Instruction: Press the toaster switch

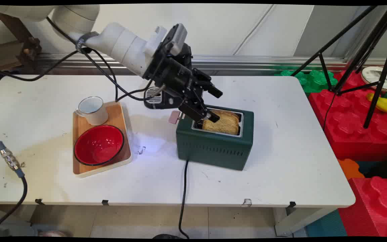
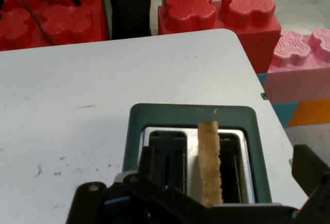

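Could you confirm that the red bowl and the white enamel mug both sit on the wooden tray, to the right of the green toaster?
Not quite: the main view shows the wooden tray, carrying the red bowl and the white enamel mug, to the left of the green toaster, not the right.

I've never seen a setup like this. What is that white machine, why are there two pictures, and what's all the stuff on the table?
The white machine is a robot arm ending in a black gripper, a two-fingered hand. The wide picture comes from a fixed camera above the table. The other comes from a camera on the hand itself, looking along its fingers.

The gripper is open and holds nothing. It hangs right over a green toaster, beside the toast standing in it. In the hand view one slot has toast and the other looks empty. To the left lies a wooden tray carrying a red bowl and a white mug. A dark appliance sits behind the gripper, mostly hidden.
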Controlling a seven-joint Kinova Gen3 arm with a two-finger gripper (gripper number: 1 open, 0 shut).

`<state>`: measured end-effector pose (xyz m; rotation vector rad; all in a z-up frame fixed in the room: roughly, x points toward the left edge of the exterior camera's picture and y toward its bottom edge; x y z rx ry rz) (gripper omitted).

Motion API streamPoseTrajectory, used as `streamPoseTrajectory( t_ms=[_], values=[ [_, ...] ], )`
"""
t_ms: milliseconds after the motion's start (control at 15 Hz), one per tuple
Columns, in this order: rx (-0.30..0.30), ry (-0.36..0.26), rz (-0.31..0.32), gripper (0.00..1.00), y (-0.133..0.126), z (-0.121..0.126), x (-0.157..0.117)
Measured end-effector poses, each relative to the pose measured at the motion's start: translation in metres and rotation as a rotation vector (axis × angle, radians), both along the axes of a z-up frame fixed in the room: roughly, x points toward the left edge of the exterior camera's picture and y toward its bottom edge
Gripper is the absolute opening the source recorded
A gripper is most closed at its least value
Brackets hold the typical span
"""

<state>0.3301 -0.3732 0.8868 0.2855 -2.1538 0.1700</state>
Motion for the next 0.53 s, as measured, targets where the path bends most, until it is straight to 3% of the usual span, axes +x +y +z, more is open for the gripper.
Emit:
streamPoseTrajectory(
  t_ms=[533],
  values=[
    [-0.014,-0.008,0.018,1.0,0.014,0.015,0.024]
  ],
)
